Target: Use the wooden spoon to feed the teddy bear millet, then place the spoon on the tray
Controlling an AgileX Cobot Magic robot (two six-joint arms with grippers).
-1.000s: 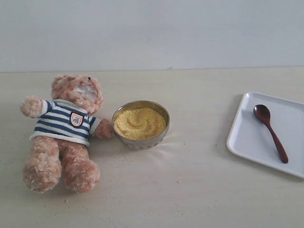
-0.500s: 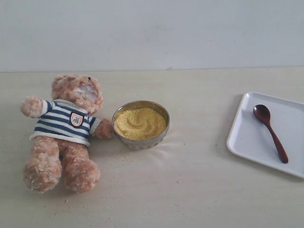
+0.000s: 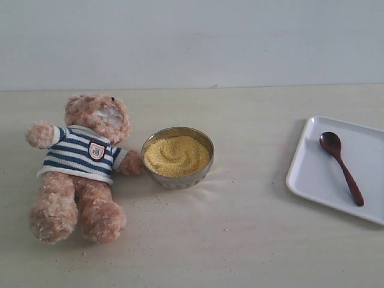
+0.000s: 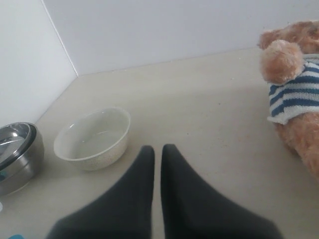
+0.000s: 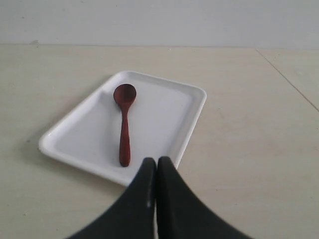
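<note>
Resting flat on tray (image 3: 312,174): wooden spoon (image 3: 341,167), bowl end pointing toward far wall, handle toward tray's near rim. Right gripper (image 5: 156,167) hovering just short of that rim, jaws pressed together, holding nothing. Left gripper (image 4: 157,157) idling beside teddy bear (image 3: 84,165), jaws nearly touching, empty. Step judged either start or finish; grains scattered near millet (image 3: 176,155) possibly suggesting finish, too small to confirm. If starting: jaws needing to open, straddling handle. Open table lying between tray and millet.
</note>
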